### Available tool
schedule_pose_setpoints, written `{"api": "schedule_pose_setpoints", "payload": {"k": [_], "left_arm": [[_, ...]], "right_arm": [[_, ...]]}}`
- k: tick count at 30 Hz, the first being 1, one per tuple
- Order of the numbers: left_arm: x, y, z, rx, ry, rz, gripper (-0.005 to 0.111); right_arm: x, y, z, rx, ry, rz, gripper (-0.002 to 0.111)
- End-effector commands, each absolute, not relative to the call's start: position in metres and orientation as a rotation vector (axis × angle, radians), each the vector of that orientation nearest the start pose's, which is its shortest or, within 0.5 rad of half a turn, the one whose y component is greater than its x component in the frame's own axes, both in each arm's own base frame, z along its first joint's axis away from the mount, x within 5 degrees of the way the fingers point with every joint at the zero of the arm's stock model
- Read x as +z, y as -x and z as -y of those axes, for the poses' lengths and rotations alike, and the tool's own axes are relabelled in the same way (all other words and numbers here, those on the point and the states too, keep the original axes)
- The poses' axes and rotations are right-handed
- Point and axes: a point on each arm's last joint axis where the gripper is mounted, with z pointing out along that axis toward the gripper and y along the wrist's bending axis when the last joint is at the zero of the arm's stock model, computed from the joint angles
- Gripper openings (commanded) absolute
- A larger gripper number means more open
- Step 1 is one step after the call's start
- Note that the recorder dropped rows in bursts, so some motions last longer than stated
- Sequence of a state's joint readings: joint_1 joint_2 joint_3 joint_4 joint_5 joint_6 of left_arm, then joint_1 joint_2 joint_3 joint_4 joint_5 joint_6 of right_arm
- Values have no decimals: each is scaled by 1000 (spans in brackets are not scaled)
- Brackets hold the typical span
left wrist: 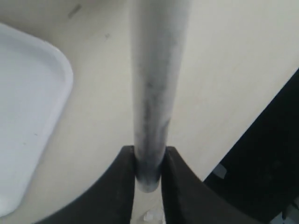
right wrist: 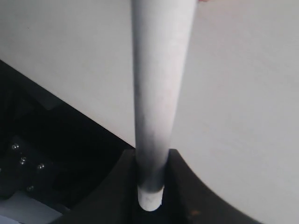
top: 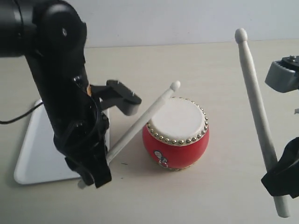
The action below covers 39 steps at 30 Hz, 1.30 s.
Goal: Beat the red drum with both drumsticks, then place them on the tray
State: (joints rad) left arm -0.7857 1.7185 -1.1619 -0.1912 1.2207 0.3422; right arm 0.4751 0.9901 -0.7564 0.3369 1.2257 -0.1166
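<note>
The red drum (top: pixel 176 135) with its cream skin and gold studs stands mid-table. My left gripper (top: pixel 96 172) is shut on the butt of one drumstick (top: pixel 140 123), which slants up to the right, its tip (top: pixel 175 85) hovering just over the drum's far left rim. The left wrist view shows this drumstick (left wrist: pixel 156 84) clamped between the black fingers (left wrist: pixel 119 186). At the right edge, my right gripper (top: pixel 280 179) is shut on the second drumstick (top: pixel 257 116), held almost upright, well clear of the drum. That drumstick (right wrist: pixel 159 93) shows in the right wrist view. The white tray (top: pixel 37 149) lies behind the left arm.
The bulky black left arm (top: pixel 60 84) covers much of the tray in the exterior view. A corner of the tray (left wrist: pixel 32 107) shows in the left wrist view. A grey part of the right arm (top: pixel 282 74) juts in at the right edge.
</note>
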Motion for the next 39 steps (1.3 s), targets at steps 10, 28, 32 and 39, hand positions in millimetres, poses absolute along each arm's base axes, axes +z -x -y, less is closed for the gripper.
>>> {"api": "schedule_pose_setpoints", "payload": {"k": [10,28,32,39], "left_arm": [[196,-193,212,-144,-1657,-2930,0],[266,-118,78,-537,-685,-2678,0],[262,-119,67,-492,-603,-2690,0],[243,-150,53,-434,-434,-2799,0]], "right_arm": [[280,-122,-95,533,794,-2857,0],[254,-196,-189,1015,880,-2854,0],[249,-208,-239,975,918,-2763,0],[217,-250,-290,928,768,-2905,0]]}}
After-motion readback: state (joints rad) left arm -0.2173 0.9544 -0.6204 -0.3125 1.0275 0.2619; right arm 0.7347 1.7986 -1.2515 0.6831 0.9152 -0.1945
